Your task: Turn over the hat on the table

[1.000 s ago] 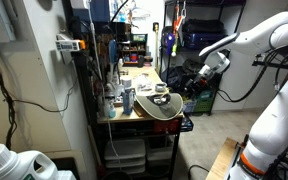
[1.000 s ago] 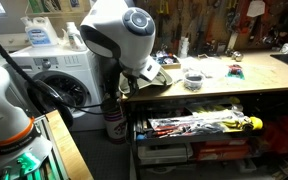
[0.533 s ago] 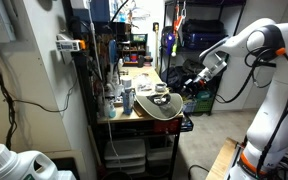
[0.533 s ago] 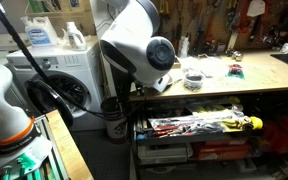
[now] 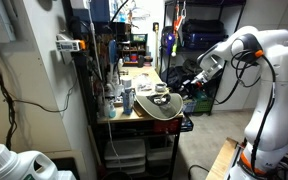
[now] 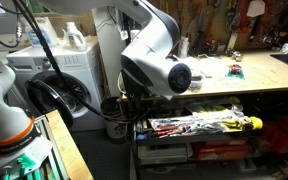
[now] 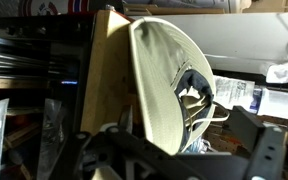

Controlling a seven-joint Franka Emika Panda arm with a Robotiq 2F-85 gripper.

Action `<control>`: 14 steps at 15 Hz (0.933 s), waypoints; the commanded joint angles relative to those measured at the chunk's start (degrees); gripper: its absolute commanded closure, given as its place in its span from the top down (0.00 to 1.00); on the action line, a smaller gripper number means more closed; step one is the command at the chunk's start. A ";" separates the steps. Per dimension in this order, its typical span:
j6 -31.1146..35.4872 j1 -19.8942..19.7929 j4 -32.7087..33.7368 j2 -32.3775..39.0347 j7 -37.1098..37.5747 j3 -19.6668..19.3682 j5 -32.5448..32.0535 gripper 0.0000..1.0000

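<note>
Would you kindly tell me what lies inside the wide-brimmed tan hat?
In the wrist view, the wide-brimmed tan hat has a dark hollow holding what look like pale cords; the light-brown wooden table beneath it is covered.

We see a white front-loading washing machine [image 6: 69, 63] with pale plastic detergent bottles [image 6: 42, 35] on top, near a dim back wall hung with tools [image 6: 216, 15]. In an exterior view, a tall dark metal shelving rack [image 5: 84, 100] stands beside a plain white wall [image 5: 39, 110], above a grey floor [image 5: 209, 147].

Tan, dark-lined hat [image 7: 159, 80] lies at the wooden table [image 7: 106, 80] end.
</note>
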 commanded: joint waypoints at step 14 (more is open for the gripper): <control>-7.67 -4.07 9.71 11.65 -1.28 4.97 9.39 0.61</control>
